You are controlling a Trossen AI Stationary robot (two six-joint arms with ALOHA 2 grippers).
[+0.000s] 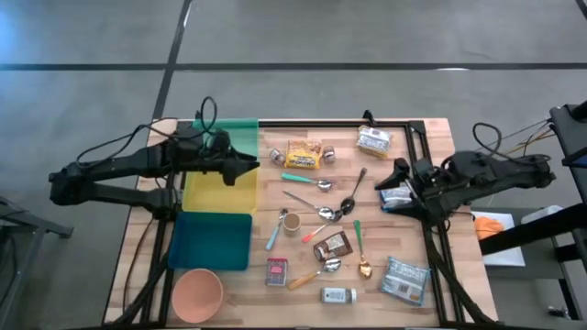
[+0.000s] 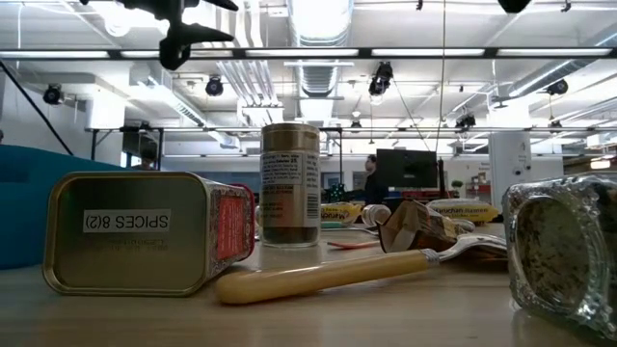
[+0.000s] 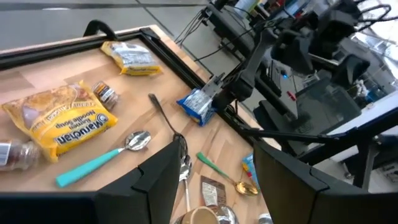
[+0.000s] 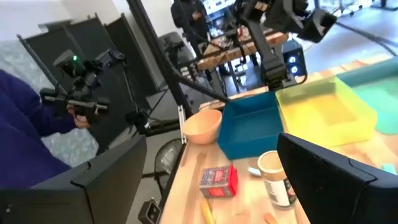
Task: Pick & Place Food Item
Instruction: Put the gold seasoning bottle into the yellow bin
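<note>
Food items lie across the wooden table: a yellow noodle packet [image 1: 304,154] [image 3: 62,118], a pale packet [image 1: 373,140] at the far side, a blue packet [image 1: 396,197] [image 3: 198,107] at the right, a red spice tin [image 1: 277,271] and a silvery packet [image 1: 404,278] near the front. My left gripper [image 1: 249,165] [image 3: 217,149] hangs open above the yellow bin [image 1: 220,188], pointing toward the table's middle. My right gripper [image 1: 396,171] [image 4: 211,149] hangs open above the blue packet, nothing between its fingers.
A green bin [image 1: 240,137], the yellow bin, a blue bin [image 1: 213,240] and a pink bowl [image 1: 197,293] line the left side. Spoons [image 1: 323,213], an upright spice jar, a brown packet [image 1: 332,246] and a small jar [image 1: 338,295] crowd the middle. A person [image 4: 25,118] sits beyond the table.
</note>
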